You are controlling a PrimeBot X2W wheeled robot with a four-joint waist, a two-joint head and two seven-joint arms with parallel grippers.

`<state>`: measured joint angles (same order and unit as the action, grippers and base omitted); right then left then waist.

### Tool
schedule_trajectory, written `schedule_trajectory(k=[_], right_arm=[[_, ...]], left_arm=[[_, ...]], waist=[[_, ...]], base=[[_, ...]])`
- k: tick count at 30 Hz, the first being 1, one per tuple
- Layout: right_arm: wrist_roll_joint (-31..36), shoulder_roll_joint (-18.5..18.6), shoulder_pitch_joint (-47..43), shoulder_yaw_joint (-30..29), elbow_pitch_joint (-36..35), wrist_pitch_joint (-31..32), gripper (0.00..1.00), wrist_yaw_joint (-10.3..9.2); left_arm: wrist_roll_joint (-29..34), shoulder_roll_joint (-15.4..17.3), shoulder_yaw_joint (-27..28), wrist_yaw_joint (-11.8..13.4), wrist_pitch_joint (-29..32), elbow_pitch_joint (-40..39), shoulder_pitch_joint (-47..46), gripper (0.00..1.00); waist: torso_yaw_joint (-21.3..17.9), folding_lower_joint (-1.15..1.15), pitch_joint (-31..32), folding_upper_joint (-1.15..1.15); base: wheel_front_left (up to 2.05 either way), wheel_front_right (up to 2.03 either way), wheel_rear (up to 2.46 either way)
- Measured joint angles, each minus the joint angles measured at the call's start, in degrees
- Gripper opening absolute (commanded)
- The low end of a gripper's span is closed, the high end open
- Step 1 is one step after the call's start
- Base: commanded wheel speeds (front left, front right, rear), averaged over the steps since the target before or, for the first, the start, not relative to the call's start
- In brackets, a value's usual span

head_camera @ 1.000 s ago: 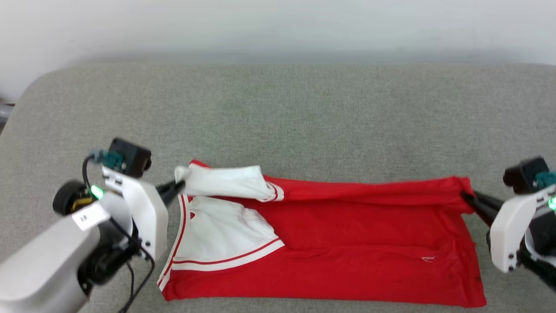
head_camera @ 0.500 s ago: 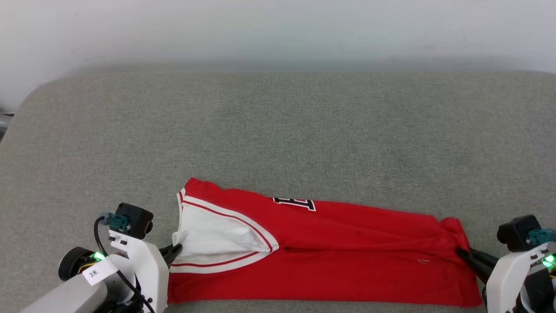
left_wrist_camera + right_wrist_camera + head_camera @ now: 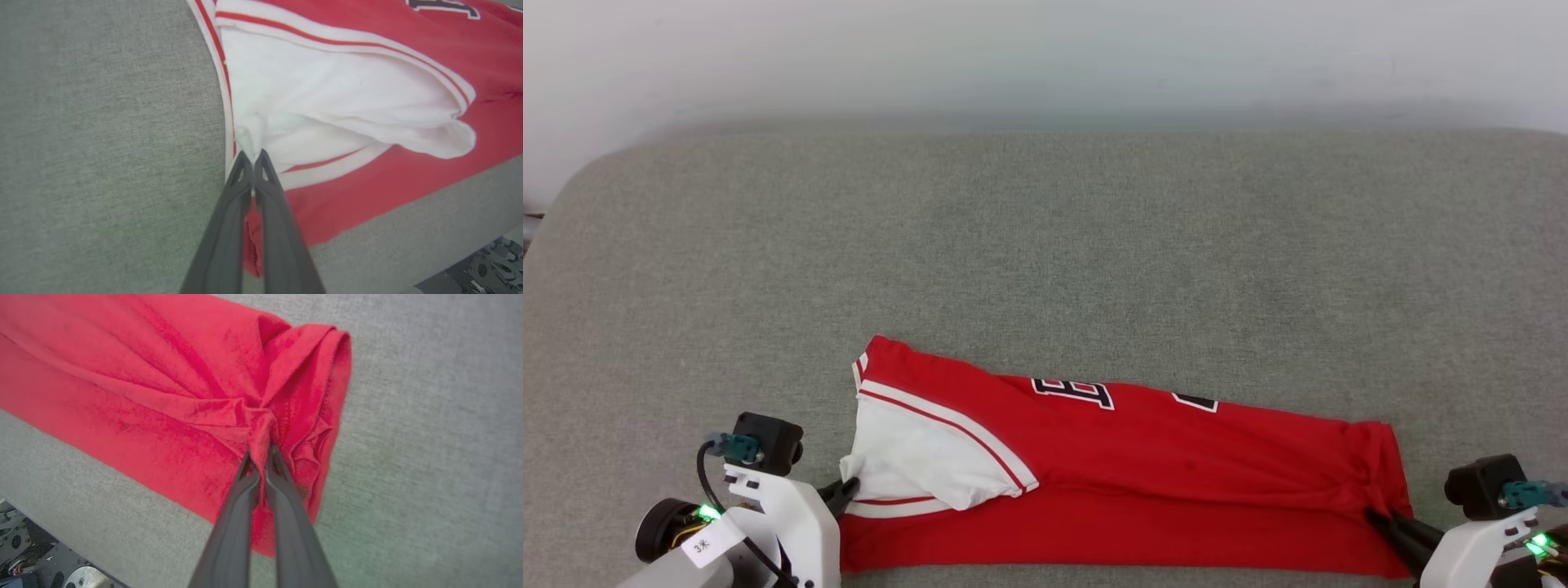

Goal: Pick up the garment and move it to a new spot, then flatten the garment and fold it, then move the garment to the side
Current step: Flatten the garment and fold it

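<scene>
Nearest the robot, along the front edge of the grey cloth-covered counter (image 3: 1045,245), both pincers are clamped tight with no gap between their fingers. The left pincer (image 3: 848,490) nips a tuck of white cloth by the sleeve (image 3: 931,457). The right pincer (image 3: 1376,517) bites a bunched knot of red at the hem corner, and creases fan out from that grip in the right wrist view. Between them lies the garment (image 3: 1160,465), its long axis running left to right across the robot's front, collar end to the left and hem end to the right, so each arm is nearest its own end. From each pincer the cloth stretches inward and away, and the body lies mostly beyond the fingertips. An upper layer is doubled toward the near edge, leaving a strip of the red lower layer showing in front of it. It looks like a lengthwise fold being laid, and the coming move would turn on bringing both held ends down level along that axis. Farther back, black-and-white lettering (image 3: 1074,392) peeks over the fold line, which slants so the left end reaches farther away than the right. Beyond it the counter runs to a pale wall (image 3: 1045,57).
</scene>
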<state>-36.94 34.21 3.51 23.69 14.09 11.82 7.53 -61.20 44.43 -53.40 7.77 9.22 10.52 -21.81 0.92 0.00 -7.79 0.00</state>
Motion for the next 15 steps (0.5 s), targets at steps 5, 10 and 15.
schedule_trajectory(k=[5, 10, 15], right_arm=[[-0.13, -0.24, -1.31, -2.77, -3.82, -0.42, 1.00, -0.02], [-1.49, 1.27, -2.79, -7.50, -11.01, 1.60, 1.00, -0.02], [-1.69, 2.72, -3.30, -13.73, -15.85, 5.53, 1.00, -0.02]], left_arm=[[2.25, -0.51, 1.97, 2.93, -7.17, -0.54, 0.83, 1.00], [5.16, -1.20, 4.42, 7.93, -15.57, -2.18, 2.49, 1.00], [7.53, -2.05, 6.95, 12.99, -21.74, -3.38, 3.98, 1.00]], waist=[[-0.08, 0.00, 1.83, 0.00], [0.15, 0.00, 3.54, 0.00], [0.78, 0.00, 4.18, 0.00]], base=[[0.00, 0.00, 0.00], [0.00, 0.00, 0.00], [0.00, 0.00, 0.00]])
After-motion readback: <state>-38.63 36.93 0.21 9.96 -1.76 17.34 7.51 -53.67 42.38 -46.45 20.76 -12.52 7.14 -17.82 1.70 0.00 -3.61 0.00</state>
